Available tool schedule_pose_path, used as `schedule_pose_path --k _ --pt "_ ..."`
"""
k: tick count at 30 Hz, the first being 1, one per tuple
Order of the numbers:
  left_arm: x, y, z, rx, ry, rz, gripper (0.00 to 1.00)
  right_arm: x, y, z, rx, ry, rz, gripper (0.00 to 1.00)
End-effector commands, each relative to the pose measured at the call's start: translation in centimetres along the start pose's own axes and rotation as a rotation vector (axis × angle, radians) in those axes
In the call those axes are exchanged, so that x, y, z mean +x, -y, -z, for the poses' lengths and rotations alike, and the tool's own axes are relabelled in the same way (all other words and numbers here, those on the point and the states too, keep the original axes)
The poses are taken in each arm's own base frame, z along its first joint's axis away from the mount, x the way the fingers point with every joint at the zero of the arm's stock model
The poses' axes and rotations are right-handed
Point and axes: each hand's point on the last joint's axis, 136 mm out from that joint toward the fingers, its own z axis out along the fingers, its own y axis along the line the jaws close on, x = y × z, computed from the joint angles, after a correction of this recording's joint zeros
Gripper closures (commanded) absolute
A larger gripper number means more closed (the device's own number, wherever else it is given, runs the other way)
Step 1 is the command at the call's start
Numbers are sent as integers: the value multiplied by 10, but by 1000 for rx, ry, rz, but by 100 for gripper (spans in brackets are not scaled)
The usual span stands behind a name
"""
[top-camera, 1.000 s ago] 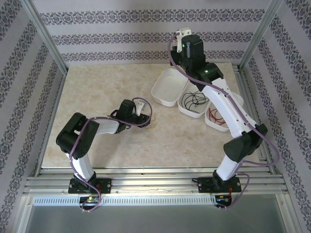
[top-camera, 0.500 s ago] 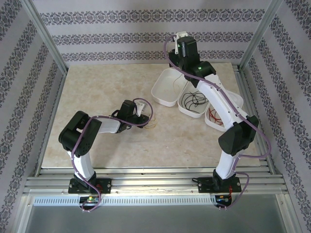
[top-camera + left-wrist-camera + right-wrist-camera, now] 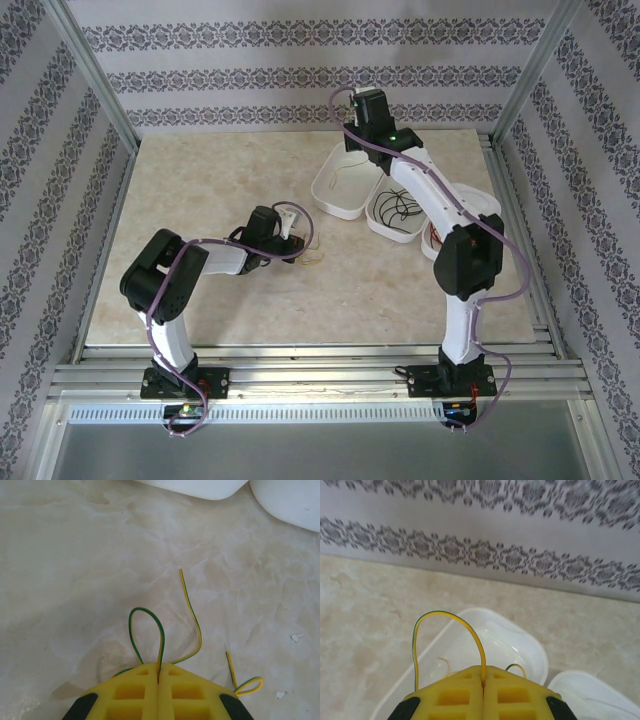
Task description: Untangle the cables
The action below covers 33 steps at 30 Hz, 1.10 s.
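— Between the left gripper's (image 3: 158, 672) pressed-together pads, what is pinched?
— A yellow-green wire (image 3: 144, 609). It loops up just ahead of the tips, and its loose ends lie on the table (image 3: 75, 580) ahead and to the right.
— And the right gripper (image 3: 483, 672)?
— Clamped on a second wire (image 3: 440, 612), which arches over its left pad, with a white tray (image 3: 530, 645) beneath the tips.

left cable (image 3: 146, 609) seen yellow with green stripe, right cable (image 3: 440, 612) striped the same, finger pads (image 3: 130, 695) yellow, trays (image 3: 345, 203) white, black cable (image 3: 396, 208) noted, tabletop (image 3: 200, 200) beige marbled, wallpaper (image 3: 230, 78) white with grey floral bands
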Motion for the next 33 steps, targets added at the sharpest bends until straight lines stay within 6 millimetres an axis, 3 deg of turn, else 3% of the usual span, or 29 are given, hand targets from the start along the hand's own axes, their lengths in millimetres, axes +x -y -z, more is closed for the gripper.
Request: schedule_pose_path --k 1,12,20,33 --pt "-21 18 16 31 75 -12 100 14 -5 -12 -29 -64 -28 100" --pt "-42 32 61 18 162 -42 100 70 -32 -58 -181 -253 -149 100" --pt "-53 41 83 25 212 -49 100 109 -29 -93 -162 -377 -201 100" --pt "-81 56 115 37 320 -75 100 160 -33 -120 -144 -504 -187 100"
